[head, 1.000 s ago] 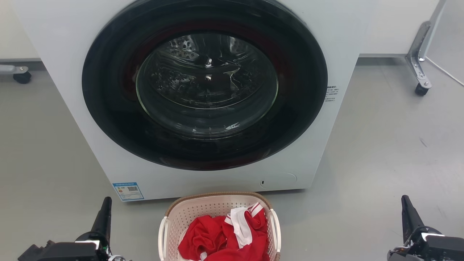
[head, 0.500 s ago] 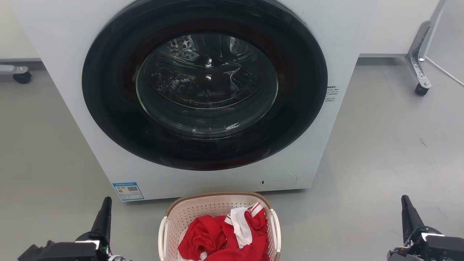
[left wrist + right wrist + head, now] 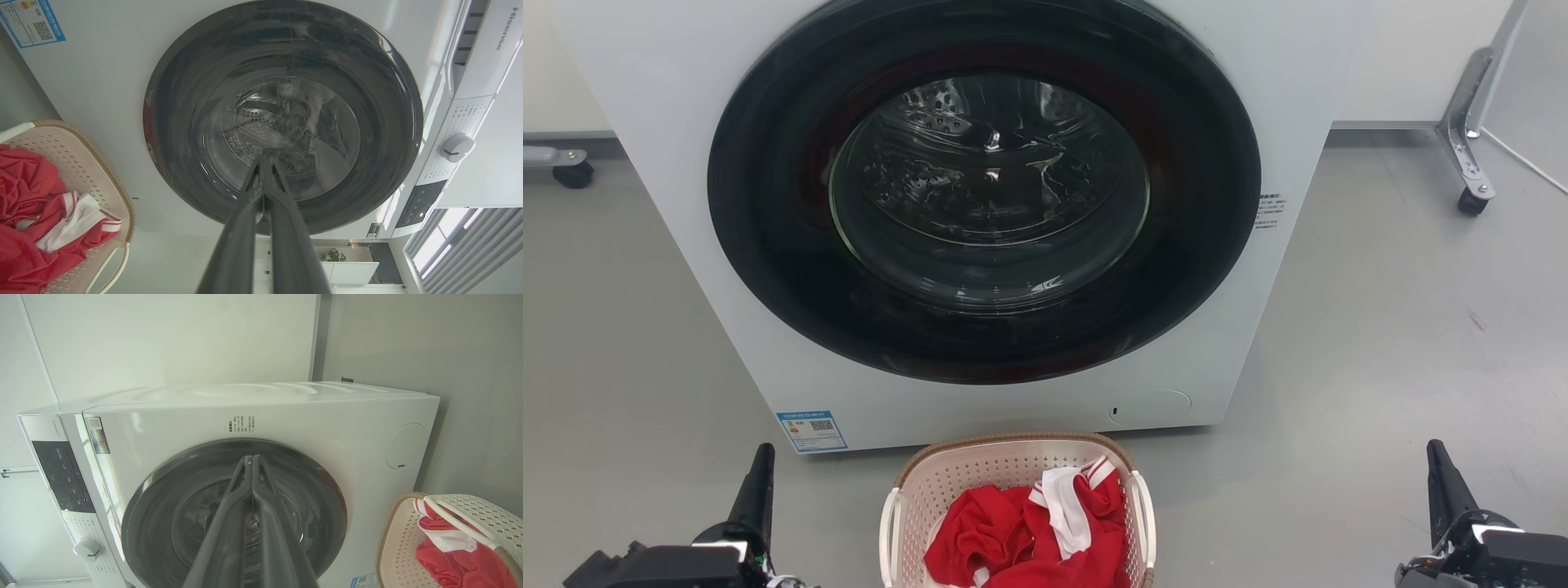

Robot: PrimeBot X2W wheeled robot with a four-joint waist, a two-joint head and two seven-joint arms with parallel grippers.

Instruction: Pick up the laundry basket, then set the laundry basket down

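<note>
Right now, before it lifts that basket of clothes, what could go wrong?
1. The left end effector and right end effector are shut and wide of the basket. Its thin white handles could slip from a poor grip.
2. The basket stands close to the washing machine, so a forward swing might bump it.
3. The red clothes might spill if it tilts.

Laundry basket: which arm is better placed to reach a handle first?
Left. In the head view the left gripper sits far closer to the laundry basket and its left loop handle than the right gripper does to the right loop handle. Both grippers are shut.
</note>
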